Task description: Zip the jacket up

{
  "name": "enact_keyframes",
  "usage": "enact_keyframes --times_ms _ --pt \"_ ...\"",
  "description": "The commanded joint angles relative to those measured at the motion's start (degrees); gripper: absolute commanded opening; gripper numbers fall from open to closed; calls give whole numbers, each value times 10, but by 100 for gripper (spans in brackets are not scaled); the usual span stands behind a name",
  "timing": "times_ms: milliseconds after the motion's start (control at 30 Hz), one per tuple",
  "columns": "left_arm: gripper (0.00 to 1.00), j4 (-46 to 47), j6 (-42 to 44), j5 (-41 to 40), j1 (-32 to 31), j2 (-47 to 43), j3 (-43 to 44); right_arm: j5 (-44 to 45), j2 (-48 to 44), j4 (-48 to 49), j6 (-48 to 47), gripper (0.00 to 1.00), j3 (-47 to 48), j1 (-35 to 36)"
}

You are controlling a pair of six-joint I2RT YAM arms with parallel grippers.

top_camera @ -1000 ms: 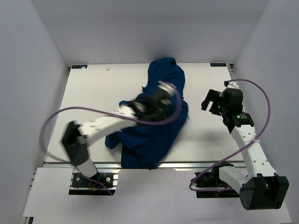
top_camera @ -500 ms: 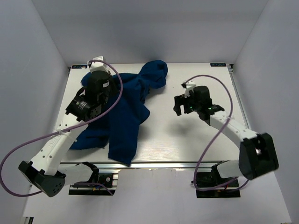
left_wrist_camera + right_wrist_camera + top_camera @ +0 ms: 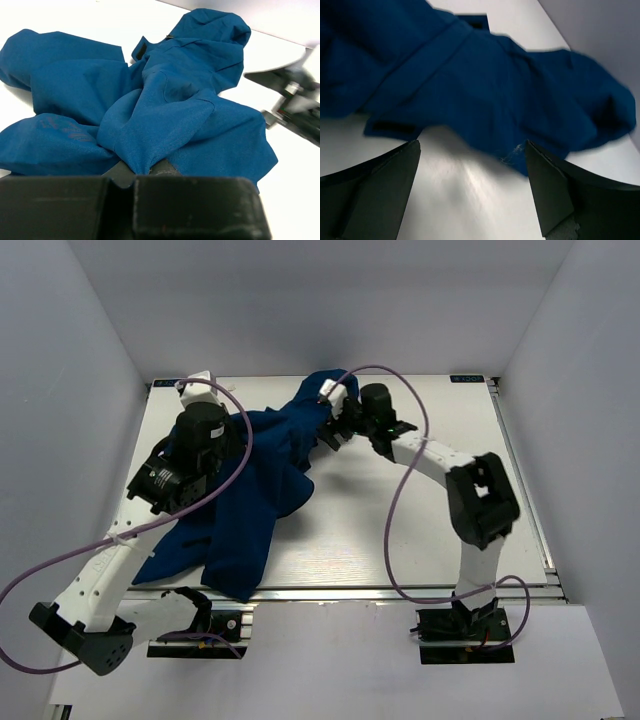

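The dark blue jacket (image 3: 250, 490) lies crumpled on the left half of the table, its hood toward the back. Its zipper is hidden in the folds, but a faint logo shows in the left wrist view. My left gripper (image 3: 225, 440) sits over the jacket's upper left part. In the left wrist view it (image 3: 136, 170) is shut on a pinched fold of the jacket (image 3: 165, 105). My right gripper (image 3: 333, 430) reaches far left to the jacket's back right edge. In the right wrist view it (image 3: 472, 170) is open wide and empty over bare table, with the jacket's edge (image 3: 485, 90) just ahead.
The white table (image 3: 420, 530) has a raised front rail and grey walls on three sides. A purple cable (image 3: 400, 490) loops from the right arm over the table's middle. The right gripper shows blurred at the right of the left wrist view (image 3: 295, 100).
My left arm has dragged the jacket leftward and now holds it near the back left. My right arm has swung from the right side across to the jacket's hood edge.
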Motion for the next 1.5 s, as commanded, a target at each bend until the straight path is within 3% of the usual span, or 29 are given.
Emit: enact_keyframes --times_ms 0,167,233,300,333,367,500,667,800,933,1000,1067,1233,1367,1467 --pt "0 9 -1 -23 2 -31 21 -13 70 2 -72 89 83 10" --pt "0 5 12 -28 2 -24 47 -4 175 -17 -80 89 187 33" --pt "0 3 16 -38 2 -18 59 3 199 -40 -67 83 255 41" --pt "0 6 20 -40 2 -17 72 -1 218 -59 -42 44 281 42" --pt "0 11 21 -41 2 -19 73 2 217 -57 -31 16 289 42" --pt "0 22 25 -36 2 -21 73 5 212 -59 -30 0 289 42" --pt "0 35 36 -15 2 -25 102 58 131 -55 10 0 247 42" --pt "0 106 58 100 2 -71 148 166 -111 45 56 0 81 42" --pt "0 148 57 187 2 -103 189 192 -259 -16 90 0 75 42" --pt "0 139 55 264 2 -90 306 207 -404 -60 105 0 93 41" --pt "0 136 51 278 2 -81 330 211 -433 -108 101 0 122 42" --pt "0 144 50 332 2 -73 406 202 -466 -145 96 0 176 42" --pt "0 162 43 335 2 -72 450 214 -481 -239 87 0 314 42" --pt "0 178 36 318 2 -80 386 241 -444 -292 93 0 377 42" --pt "0 179 22 246 2 -75 289 294 -407 -300 104 0 357 42"
